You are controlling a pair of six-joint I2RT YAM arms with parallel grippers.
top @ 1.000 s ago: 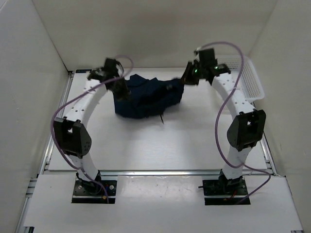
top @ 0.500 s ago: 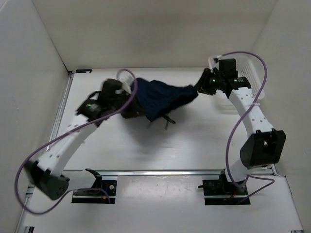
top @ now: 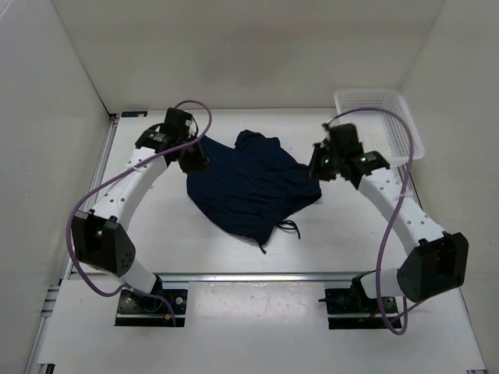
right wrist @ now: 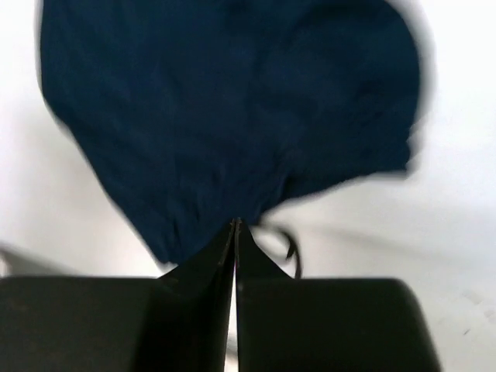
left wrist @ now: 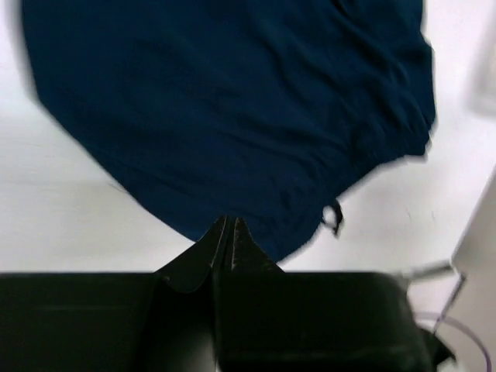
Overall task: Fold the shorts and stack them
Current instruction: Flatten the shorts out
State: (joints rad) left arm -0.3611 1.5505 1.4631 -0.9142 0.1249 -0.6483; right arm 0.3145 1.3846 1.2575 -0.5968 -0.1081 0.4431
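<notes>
Left claw [top: 195, 160] is pressed shut and empty above the shorts [top: 249, 183]. The right claw [top: 318, 165] is shut and empty above them too, its black fingers [right wrist: 209, 271] tapering to a thin wedge. The navy cloth—soft, matte, faintly creased—lies spread in a rounded fan mid-desk [top: 203, 253]. A thin drawstring [top: 287, 227] curls off its near edge. A white mesh basket [top: 390, 117] sits at the far right.
</notes>
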